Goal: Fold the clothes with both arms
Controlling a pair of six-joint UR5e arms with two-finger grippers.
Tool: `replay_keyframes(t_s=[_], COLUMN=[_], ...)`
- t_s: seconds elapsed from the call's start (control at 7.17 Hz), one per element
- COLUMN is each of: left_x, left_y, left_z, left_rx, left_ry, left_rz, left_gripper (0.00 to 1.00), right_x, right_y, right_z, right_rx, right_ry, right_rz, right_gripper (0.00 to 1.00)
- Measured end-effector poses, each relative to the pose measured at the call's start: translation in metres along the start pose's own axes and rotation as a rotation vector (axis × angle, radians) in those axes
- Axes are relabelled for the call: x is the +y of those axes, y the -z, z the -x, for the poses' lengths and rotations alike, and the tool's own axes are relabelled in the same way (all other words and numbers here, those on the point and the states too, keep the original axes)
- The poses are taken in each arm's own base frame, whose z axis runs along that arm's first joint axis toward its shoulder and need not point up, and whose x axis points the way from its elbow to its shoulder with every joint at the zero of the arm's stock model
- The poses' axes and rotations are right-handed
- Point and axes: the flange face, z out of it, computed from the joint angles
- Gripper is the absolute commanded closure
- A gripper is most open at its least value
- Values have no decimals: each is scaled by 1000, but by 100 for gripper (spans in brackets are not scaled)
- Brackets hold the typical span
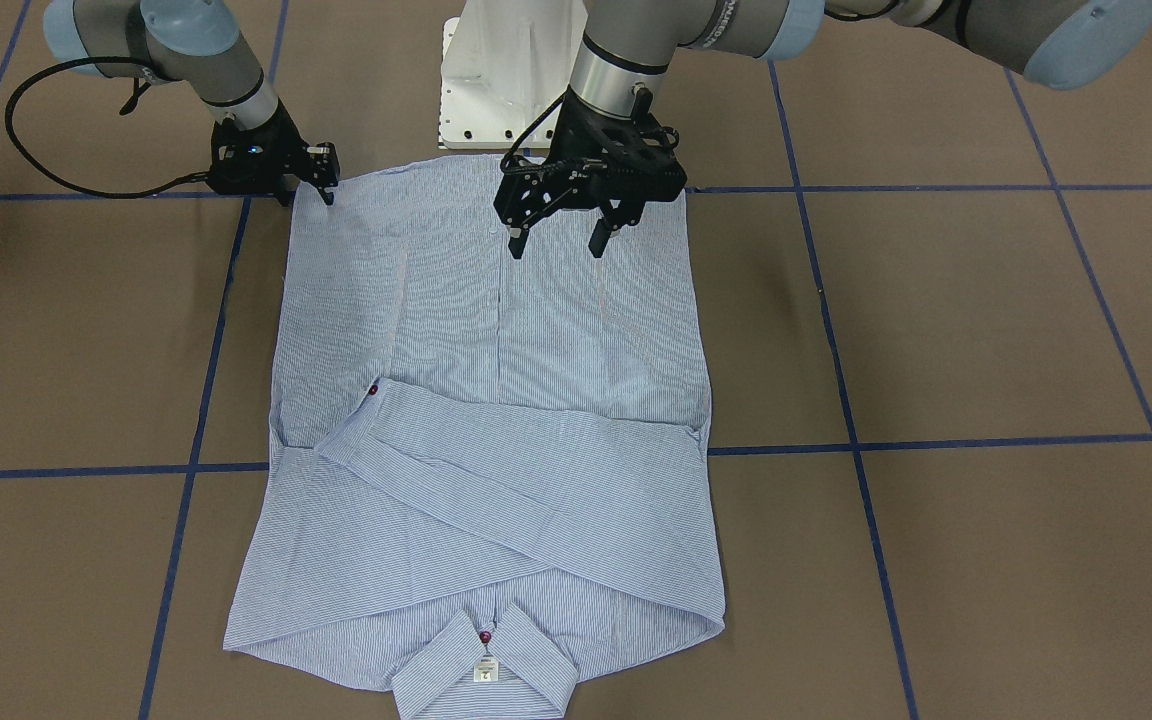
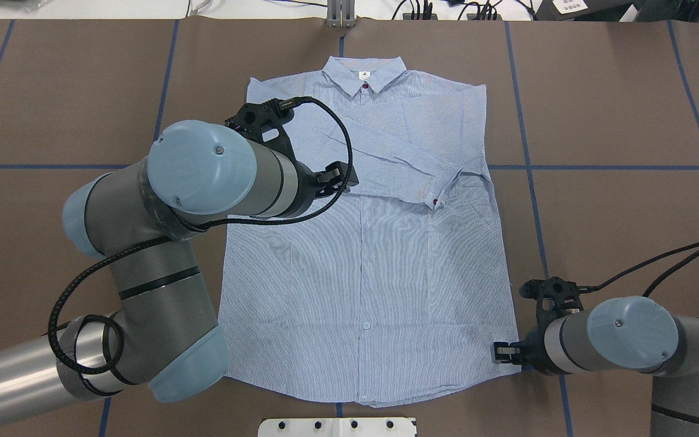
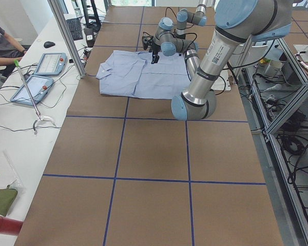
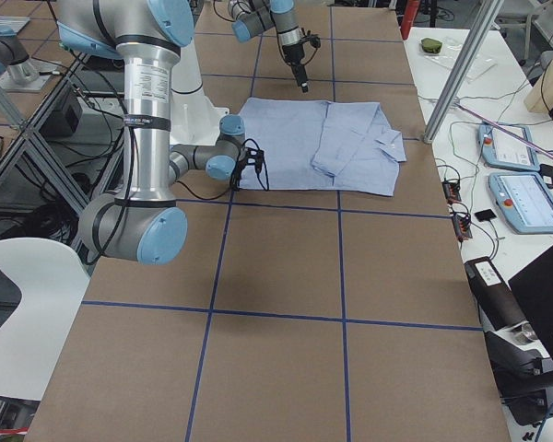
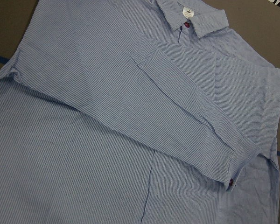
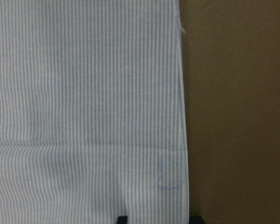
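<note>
The big silver-grey left arm with light-blue caps reaches in over the brown tabletop, which has blue tape lines on it. Its black two-finger left claw hangs in the air over the shirt. The two fingers are wide apart and hold nothing.

The light blue-and-white striped long-sleeved button-up shirt lies flat in the middle of the tabletop, front side up. Its collar is on the far side from the robot. Its bottom edge is near the white base plate. Both sleeves are folded across the chest, one over the other. The top cuff has a small red button.

The silver-grey right arm sits low. Its black right claw is at the shirt's bottom right corner. Its fingers are apart, one over the cloth and one just past the side edge.
</note>
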Motion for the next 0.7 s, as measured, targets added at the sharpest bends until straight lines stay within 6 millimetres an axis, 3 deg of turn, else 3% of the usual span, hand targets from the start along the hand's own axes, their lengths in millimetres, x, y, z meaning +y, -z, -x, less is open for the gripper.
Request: replay_keyframes(t_s=[0.28, 0.42, 0.7], left_x=[0, 0, -1], left_y=[0, 0, 0], left_z=[0, 0, 0], left_rx=[0, 0, 0], left_ry=[-1, 0, 1], left_rz=[0, -2, -3], left_gripper=[2, 2, 2], right_x=[-5, -5, -6], right_y=[4, 5, 5], right_z=[-2, -2, -2], right_rx=[-6, -6, -7], right_ry=[-12, -13, -14], right_rz=[12, 13, 14], right_gripper=[56, 65, 96])
